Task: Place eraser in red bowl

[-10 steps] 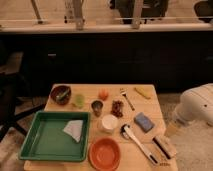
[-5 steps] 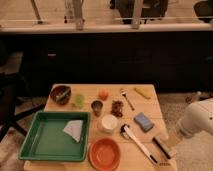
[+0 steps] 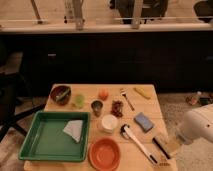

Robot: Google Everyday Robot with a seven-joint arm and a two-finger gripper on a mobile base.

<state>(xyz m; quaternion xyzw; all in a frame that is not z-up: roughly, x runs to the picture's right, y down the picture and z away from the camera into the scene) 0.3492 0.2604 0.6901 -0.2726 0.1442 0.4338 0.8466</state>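
We see the eraser point(image 3: 165, 145) lying flat near the front right corner of the wooden table point(image 3: 155, 107), its black strip along the side that faces the brush point(image 3: 139, 144). The brush lies slanted just to the left of it, so it sits between the eraser and the red bowl point(image 3: 104, 153). The red bowl stands at the front edge of the table, well apart from the eraser, and we make out nothing inside it. Behind the eraser lies a blue-grey pad point(image 3: 143, 121), and a white cup point(image 3: 109, 122) stands just behind the red bowl. To the left of the bowl sits a green tray point(image 3: 35, 145) with a pale folded cloth point(image 3: 74, 129) in it. Farther back we note a dark brown bowl point(image 3: 61, 93) at the left. The robot's white arm point(image 3: 199, 125) comes in from the right edge, its lower end just beside the eraser. The gripper sits at that end of the arm, off the table's right side, hidden from us by the arm's casing, and its jaws stand wide apart.
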